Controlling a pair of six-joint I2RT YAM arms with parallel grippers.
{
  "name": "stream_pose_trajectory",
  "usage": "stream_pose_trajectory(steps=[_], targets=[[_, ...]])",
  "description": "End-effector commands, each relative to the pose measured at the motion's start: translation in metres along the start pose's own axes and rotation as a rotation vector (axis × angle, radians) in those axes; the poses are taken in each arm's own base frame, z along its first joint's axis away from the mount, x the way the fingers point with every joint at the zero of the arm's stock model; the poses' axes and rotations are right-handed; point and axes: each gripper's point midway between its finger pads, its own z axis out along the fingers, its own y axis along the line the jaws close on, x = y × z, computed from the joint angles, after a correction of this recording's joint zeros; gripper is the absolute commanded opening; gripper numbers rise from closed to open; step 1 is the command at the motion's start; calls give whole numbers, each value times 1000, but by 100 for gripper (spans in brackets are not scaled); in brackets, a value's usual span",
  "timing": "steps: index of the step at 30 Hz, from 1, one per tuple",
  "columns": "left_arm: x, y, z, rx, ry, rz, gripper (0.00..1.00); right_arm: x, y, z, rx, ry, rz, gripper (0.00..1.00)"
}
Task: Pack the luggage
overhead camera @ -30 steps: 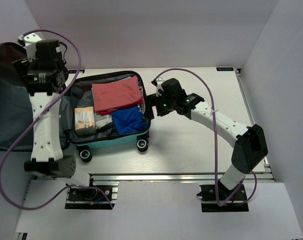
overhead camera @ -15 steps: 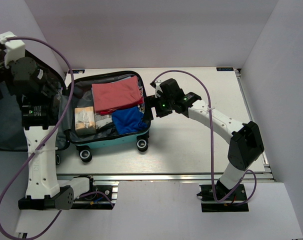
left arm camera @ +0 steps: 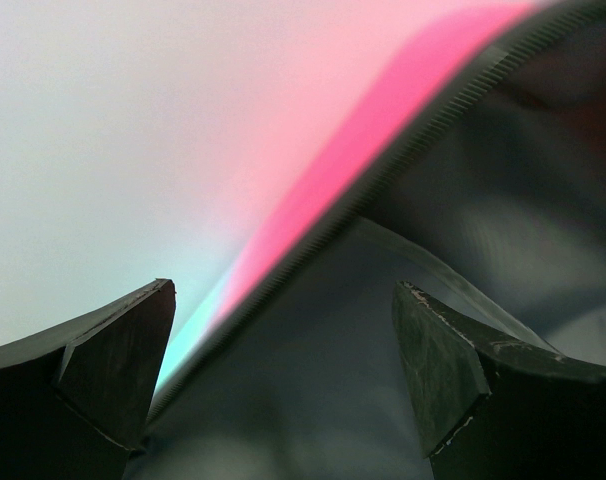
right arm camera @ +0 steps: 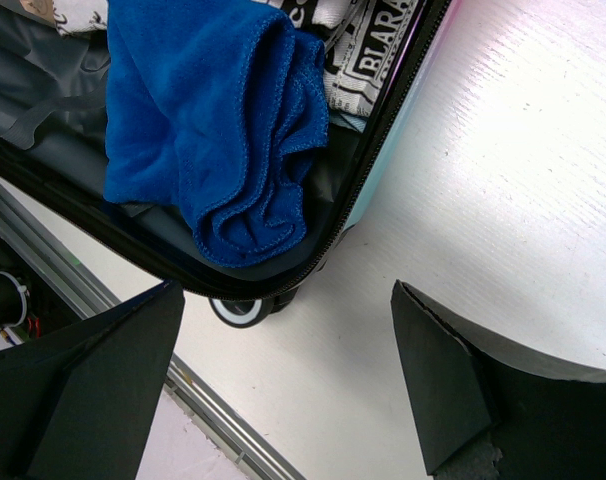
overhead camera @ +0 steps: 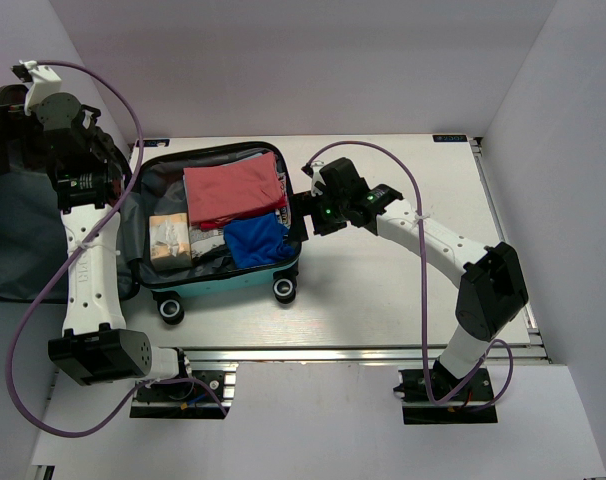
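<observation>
Top external view: looking down on the luggage (overhead camera: 233, 282), lying open on the left part of the white table (overhead camera: 403, 290). Pointing its two wheels (overhead camera: 169, 309) toward the arms' bases and its opposite end toward the far wall, keeping its long axis near-to-far with a slight skew. Swinging its lid (overhead camera: 13, 230) out to the left, beyond the table's left edge, baring dark grey lining. Carrying a folded red cloth (overhead camera: 233, 190) at the far end, a blue towel (overhead camera: 255, 242) at the near right, a tan packet (overhead camera: 170, 240) at the near left and a black-and-white printed item (overhead camera: 209, 240) between those two.

Left wrist view: spreading the left gripper (left arm camera: 283, 370) wide, clasping nothing, and framing the lid's pink edge and zip line beyond the fingertips; not possible to tell whether touching. Seen from above, hovering at the lid's far corner, off the table's left side.

Right wrist view: spreading the right gripper (right arm camera: 288, 380) equally wide, also clasping nothing, and hanging over bare table just beside the luggage's right rim, close to the near right wheel, with the blue towel bunching against that rim.
</observation>
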Motion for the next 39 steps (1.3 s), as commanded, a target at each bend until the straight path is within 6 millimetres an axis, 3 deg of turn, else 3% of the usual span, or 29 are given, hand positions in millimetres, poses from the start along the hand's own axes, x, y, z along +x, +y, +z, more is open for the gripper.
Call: stream_pose_trajectory(steps=[1,4,8,14,16,17,18,20,24,25,28,29,31,32,36,38,39], targets=[[-18,42,-2,-41,-59,-110,98,3,-3,1,3,11,13,89],[-8,37,4,-44,-59,-91,98,5,1,1,-13,21,23,89],[6,23,16,-44,-25,-78,88,14,-4,-4,7,36,28,89],[23,8,35,-76,39,-51,75,10,-12,-24,71,-25,18,89],[20,13,36,-115,67,-87,34,8,-13,-25,78,-37,13,89],[16,12,32,-117,71,-112,22,7,-13,-26,78,-41,11,89],[6,25,28,-138,72,-165,8,6,-14,-25,80,-47,11,89],[5,15,25,-99,94,-204,0,3,-14,-23,77,-61,14,89],[-17,-6,12,161,41,-329,0,1,-28,-13,121,-72,68,89],[-32,-32,-2,375,-3,-382,0,-2,-30,-10,120,-77,89,89],[-62,-56,-39,689,-81,-501,0,-12,-31,-1,85,-94,106,89],[-79,-76,-65,888,-134,-522,0,-16,-30,5,69,-101,105,89],[-94,-94,-93,1080,-153,-581,0,-21,-26,9,31,-93,113,89],[-103,-106,-117,1225,-176,-594,0,-17,-26,16,25,-74,113,89],[-119,-116,-150,1429,-209,-690,0,-13,-17,33,-53,-49,105,88],[-116,-126,-170,1538,-204,-699,0,-10,-11,43,-103,-21,108,84],[-124,-121,-182,1584,-234,-737,0,-11,-8,46,-119,-19,107,84]])
